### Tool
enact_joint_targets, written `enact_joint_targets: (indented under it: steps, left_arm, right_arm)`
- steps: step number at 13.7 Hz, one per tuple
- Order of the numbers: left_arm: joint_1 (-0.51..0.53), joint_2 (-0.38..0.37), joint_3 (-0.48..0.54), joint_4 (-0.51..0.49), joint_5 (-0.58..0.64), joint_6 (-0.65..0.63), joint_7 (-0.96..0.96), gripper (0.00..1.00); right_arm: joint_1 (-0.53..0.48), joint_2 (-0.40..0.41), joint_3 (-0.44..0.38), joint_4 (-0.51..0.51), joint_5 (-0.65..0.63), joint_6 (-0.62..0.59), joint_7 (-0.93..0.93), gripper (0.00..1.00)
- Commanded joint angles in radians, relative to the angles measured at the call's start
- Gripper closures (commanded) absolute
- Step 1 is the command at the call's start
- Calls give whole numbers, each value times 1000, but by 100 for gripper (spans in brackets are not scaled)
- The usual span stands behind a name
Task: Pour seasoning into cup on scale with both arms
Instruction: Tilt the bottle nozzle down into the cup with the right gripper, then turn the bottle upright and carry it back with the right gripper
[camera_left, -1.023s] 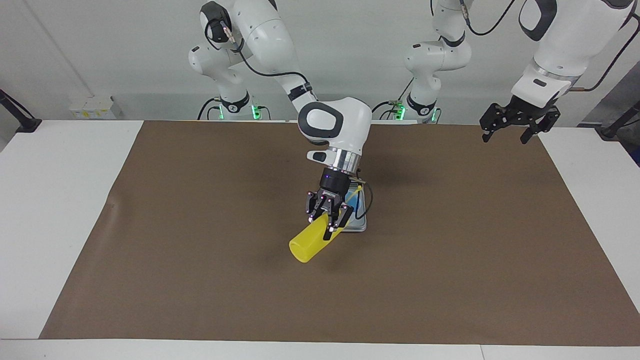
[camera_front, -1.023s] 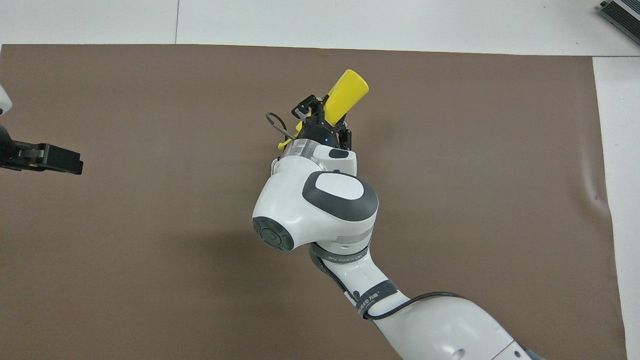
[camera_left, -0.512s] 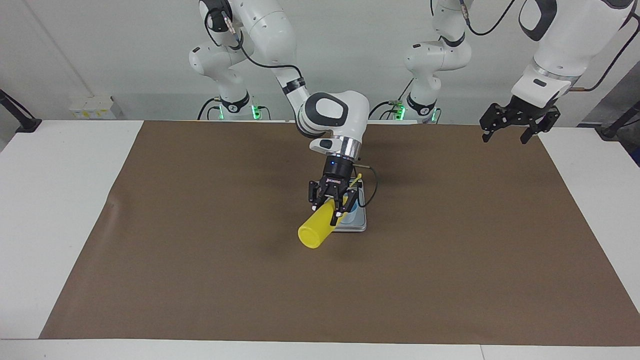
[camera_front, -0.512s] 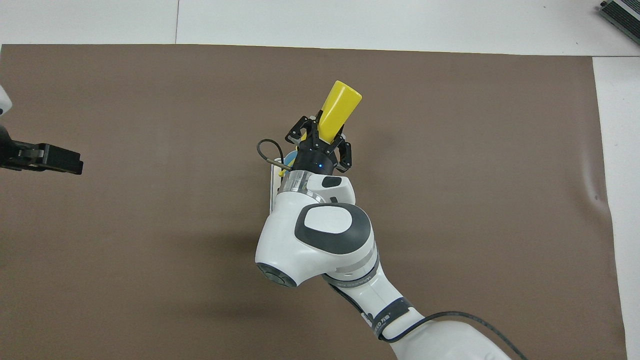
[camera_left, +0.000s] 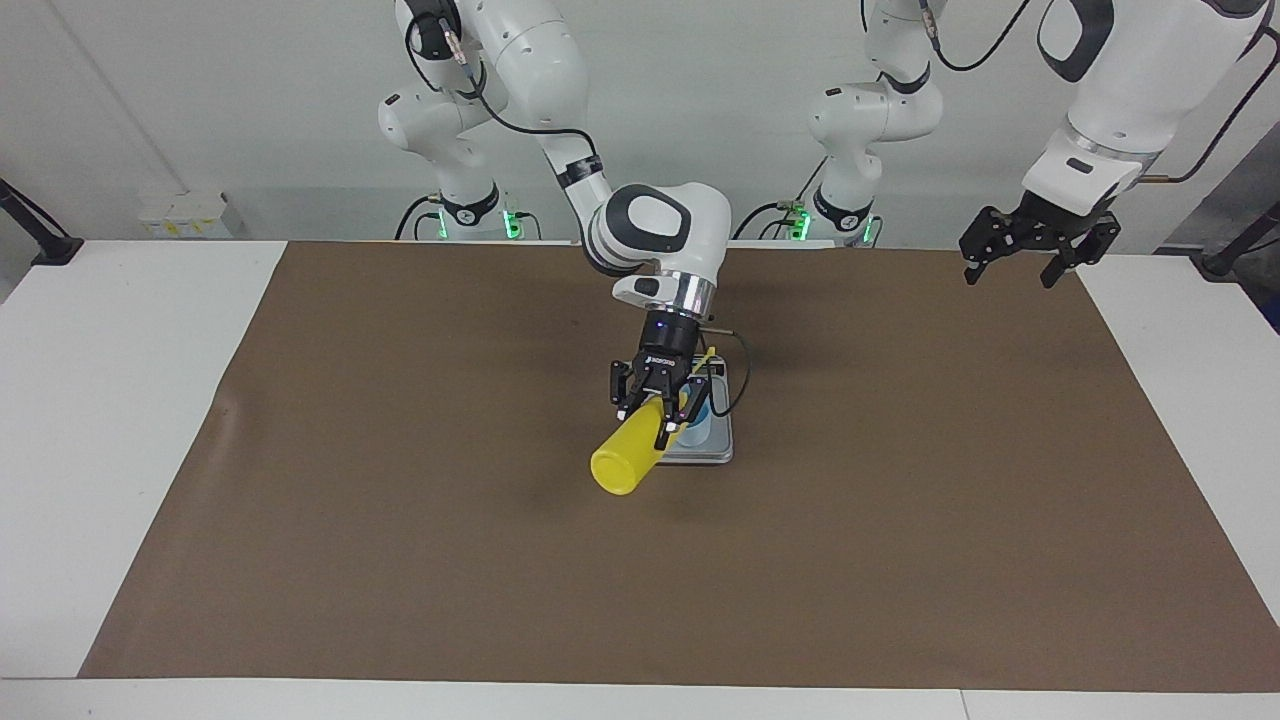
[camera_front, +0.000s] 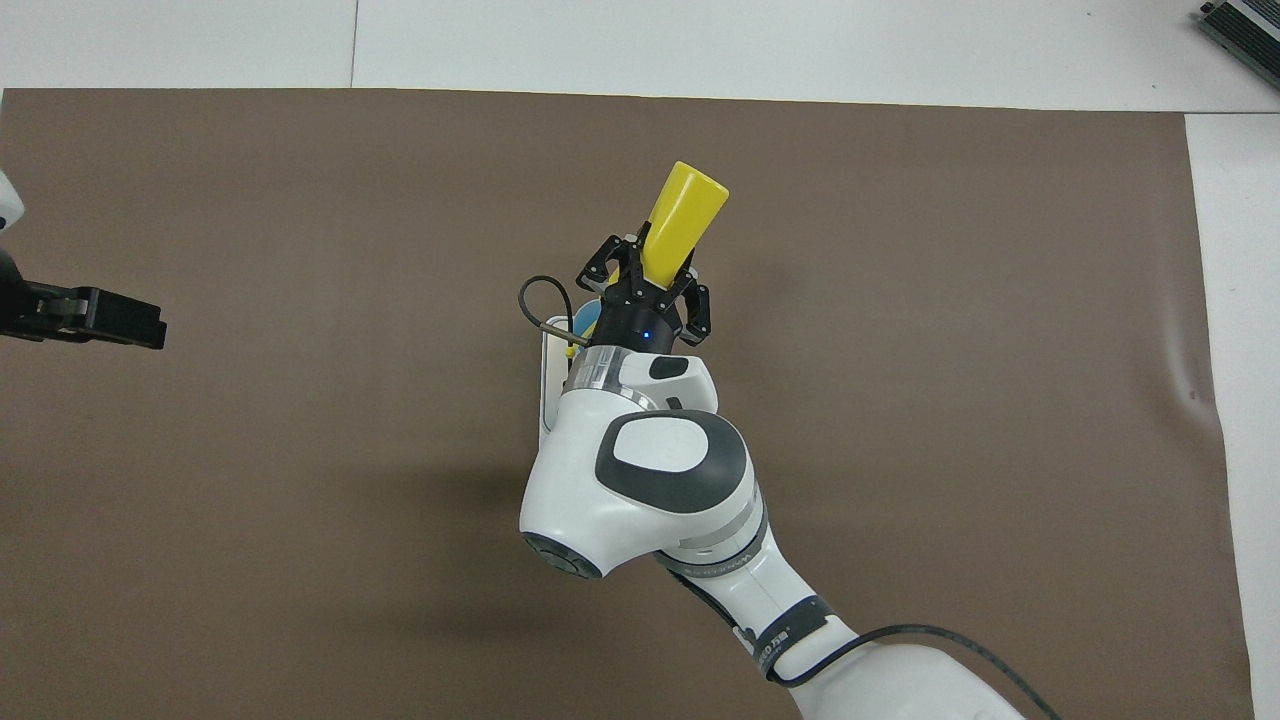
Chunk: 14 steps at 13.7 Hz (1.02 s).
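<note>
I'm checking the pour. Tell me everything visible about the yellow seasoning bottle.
The seasoning bottle is a bright yellow cylinder that looks like plastic. It is tipped steeply, flat base up and away from the robots, nozzle end down toward the light-blue cup on the scale. The right hand is shut around its body. A thin yellow strap shows beside the hand. The nozzle tip is hidden.

Log for you: no text can be read in full.

- Strap (camera_front: 778, 640) round the right arm, overhead view: you get white lettering printed along the dark band, too small to make out.
- Right gripper (camera_left: 650, 425), facing view: you see a small white mark on its black body, above the bottle (camera_left: 625, 462) it grips; not legible.
- Scale (camera_left: 715, 452): mostly covered by the gripper, so you cannot read any digits.
</note>
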<state>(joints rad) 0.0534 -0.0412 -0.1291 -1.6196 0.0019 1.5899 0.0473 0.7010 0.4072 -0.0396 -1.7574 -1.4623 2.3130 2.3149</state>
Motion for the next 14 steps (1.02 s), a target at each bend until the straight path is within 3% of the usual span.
enact_joint_targets:
  steps: [1, 9, 14]
  left_arm:
    - [16, -34, -7, -37, -16, -1, 5, 0]
    - [16, -34, -7, -37, -16, -1, 5, 0]
    - [16, -40, -7, -45, -16, -2, 5, 0]
  right_arm:
    - [-5, -27, 3, -14, -49, 6, 40, 100]
    - [-52, -53, 3, 44, 63, 67, 29, 100]
    - [-152, -113, 3, 38, 351, 114, 32, 100]
